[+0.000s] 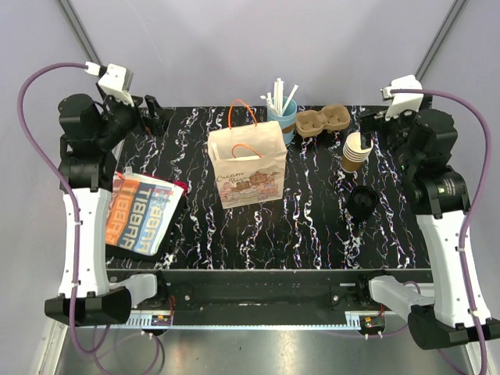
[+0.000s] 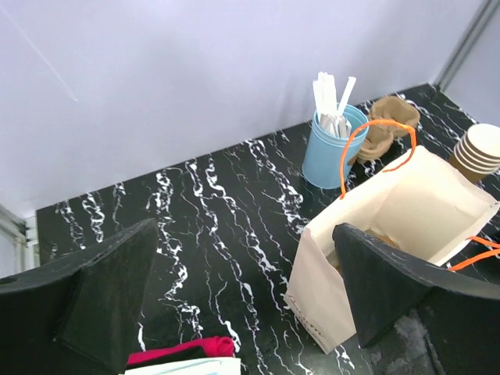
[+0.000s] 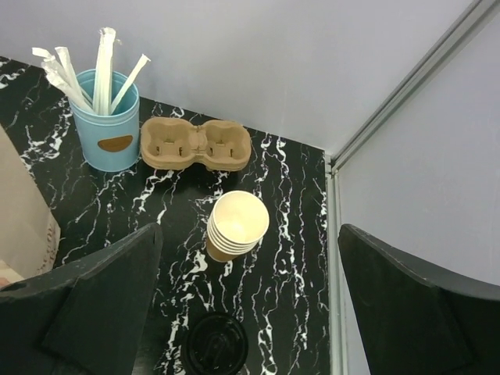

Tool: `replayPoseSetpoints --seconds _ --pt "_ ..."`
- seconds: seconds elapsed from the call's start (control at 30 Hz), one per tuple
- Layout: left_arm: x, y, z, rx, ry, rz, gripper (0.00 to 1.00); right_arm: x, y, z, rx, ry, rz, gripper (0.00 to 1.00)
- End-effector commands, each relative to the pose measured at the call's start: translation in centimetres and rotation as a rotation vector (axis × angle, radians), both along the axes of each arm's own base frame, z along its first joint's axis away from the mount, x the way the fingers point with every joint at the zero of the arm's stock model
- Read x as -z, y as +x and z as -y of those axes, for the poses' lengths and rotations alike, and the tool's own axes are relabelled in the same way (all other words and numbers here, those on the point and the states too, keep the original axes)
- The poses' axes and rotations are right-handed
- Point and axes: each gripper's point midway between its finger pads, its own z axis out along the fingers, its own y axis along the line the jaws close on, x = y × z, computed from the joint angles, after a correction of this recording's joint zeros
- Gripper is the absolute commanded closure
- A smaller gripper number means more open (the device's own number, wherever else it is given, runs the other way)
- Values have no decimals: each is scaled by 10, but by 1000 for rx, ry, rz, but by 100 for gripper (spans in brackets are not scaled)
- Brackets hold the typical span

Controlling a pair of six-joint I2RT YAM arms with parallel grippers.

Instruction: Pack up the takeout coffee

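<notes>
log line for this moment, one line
left gripper open, empty | right gripper open, empty | black lid on table, not gripped | paper bag upright, open

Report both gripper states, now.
Left gripper: open, holding nothing.
Right gripper: open, holding nothing.

overhead, both wrists: shared blue cup (image 1: 283,125)
</notes>
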Motion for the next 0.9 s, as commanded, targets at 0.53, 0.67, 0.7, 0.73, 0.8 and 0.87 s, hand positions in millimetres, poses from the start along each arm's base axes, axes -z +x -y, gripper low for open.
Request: replayPoseSetpoints --seconds 0.53,0.67,0.7,0.73,0.8,0.87 --pt "-54 -37 -38 -258 -44 96 1 -89 -53 12 60 210 184 0" --pt "-66 -53 -42 -285 -39 101 1 -98 -66 10 63 305 186 0" --pt "-67 -56 -41 -278 -35 102 1 -100 -70 10 64 322 188 0" --pt "-70 -58 -41 -274 -32 106 1 -108 -78 10 62 348 205 0" --pt "-76 -66 -41 -268 -29 114 1 -114 -91 15 76 355 221 0" --pt "-76 -70 -42 -269 -27 109 1 -127 -106 24 106 356 258 0"
